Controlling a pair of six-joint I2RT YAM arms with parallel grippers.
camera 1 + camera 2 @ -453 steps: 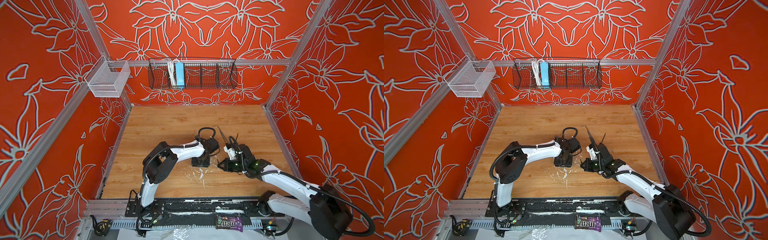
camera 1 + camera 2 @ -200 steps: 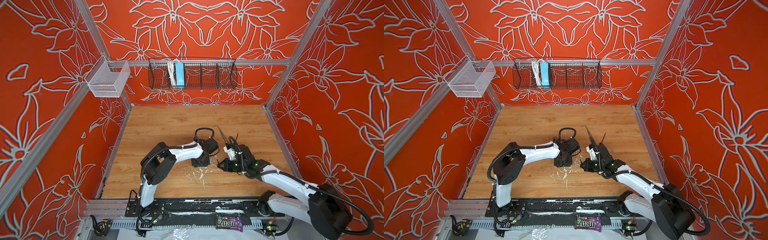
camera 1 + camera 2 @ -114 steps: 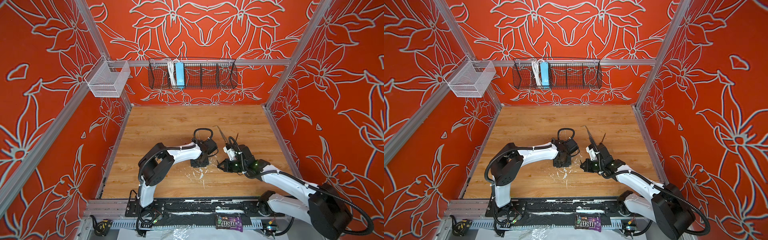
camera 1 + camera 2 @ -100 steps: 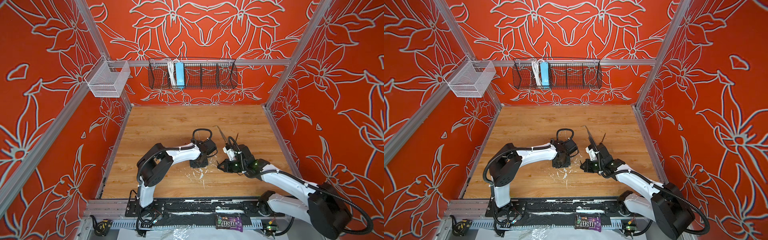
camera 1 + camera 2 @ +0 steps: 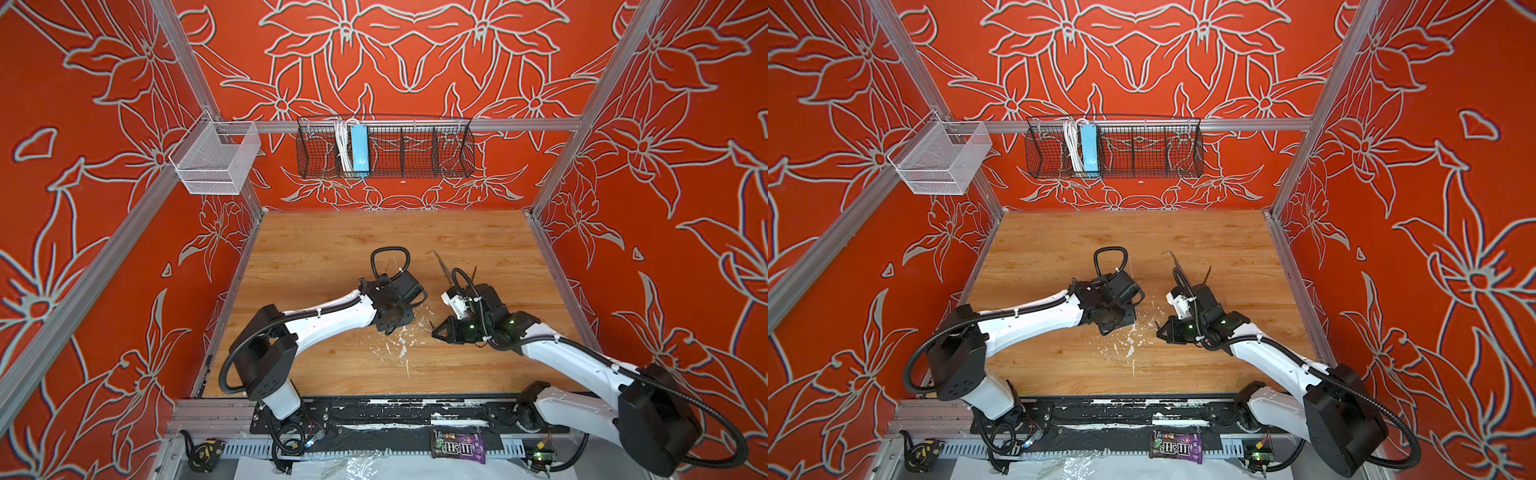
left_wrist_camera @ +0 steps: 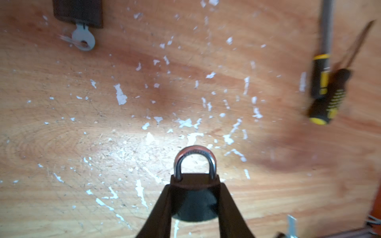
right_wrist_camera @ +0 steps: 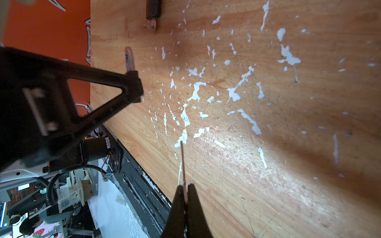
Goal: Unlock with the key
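A black padlock [image 6: 194,197] with a silver shackle [image 6: 194,156] sits between the fingers of my left gripper [image 6: 194,183], which is shut on its body, just above the wooden table. In the right wrist view the same shackle [image 7: 128,59] sticks out past a left fingertip [image 7: 132,86]. My right gripper [image 7: 185,188] is shut on a thin key [image 7: 182,160] seen edge-on, its blade pointing out over the table. In both top views the left gripper [image 5: 390,328] and the right gripper [image 5: 434,332] face each other a short gap apart.
A second dark lock [image 6: 78,12] lies on the table with a silver key [image 6: 83,40] in it. Two black-and-yellow screwdrivers [image 6: 320,82] lie behind the right arm. White flecks cover the wood [image 5: 399,345]. Wire baskets [image 5: 384,147] hang on the back wall.
The left arm's elbow has swung a little to the left and its jaws have closed on the padlock and lifted it. The right arm has stayed almost still.
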